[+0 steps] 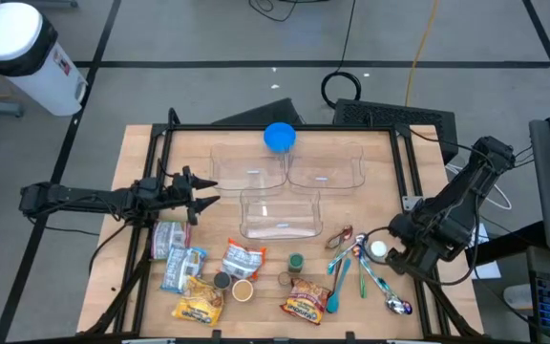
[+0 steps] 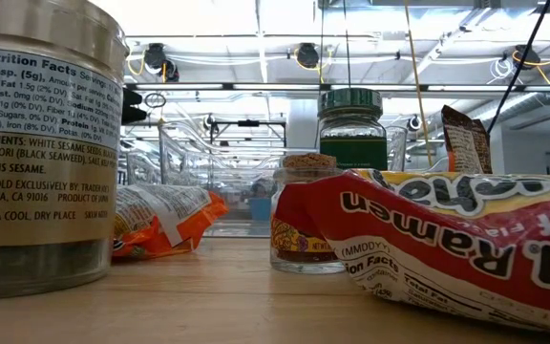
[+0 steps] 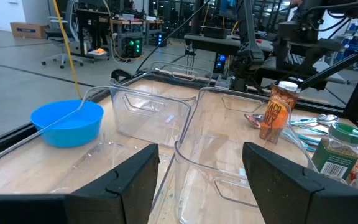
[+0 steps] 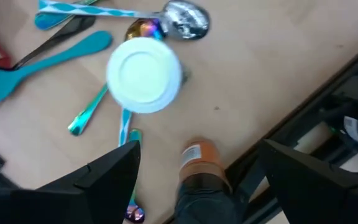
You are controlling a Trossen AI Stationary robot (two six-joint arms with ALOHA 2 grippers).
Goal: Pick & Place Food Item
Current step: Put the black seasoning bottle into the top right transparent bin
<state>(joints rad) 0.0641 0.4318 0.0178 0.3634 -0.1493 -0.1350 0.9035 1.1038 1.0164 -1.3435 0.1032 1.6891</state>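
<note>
Right end effector (image 1: 382, 250): jaws spread and gripping nothing, poised above and just to one side of a white-lidded jar (image 4: 144, 75); the spread suits a descent around the lid, so the jar is judged the food item about to be picked.
Jar position: upright on the desk (image 1: 351, 205), below and just to one side of the right end effector, resting among the spoons (image 4: 48, 53) that fan out beside it.
Spoons: teal and metal handles lie touching or just beside the jar's base; judged a risk of being nudged when the fingers close.
Left end effector (image 1: 204, 191): jaws apart, empty, held level and aimed at the clear bins (image 3: 229, 155) just ahead of it; judged to be waiting.
Clear bins: three, empty, grouped just ahead of the left end effector; the likely drop place, though the task names none.
Blue bowl (image 3: 67, 122): beyond the bins, to one side of the left end effector.
Food packets (image 1: 199, 272): strewn on the desk near the left arm, untouched.
High view only: both arms at once, and the jar's place relative to the bins.
Right wrist view only: the lid ahead and to the left of the gap between the two fingers, showing the offset.
Low view only: a ramen packet (image 2: 447, 248) and seasoning tin (image 2: 41, 143) close up; the left end effector's fingers show behind the tin.
</note>
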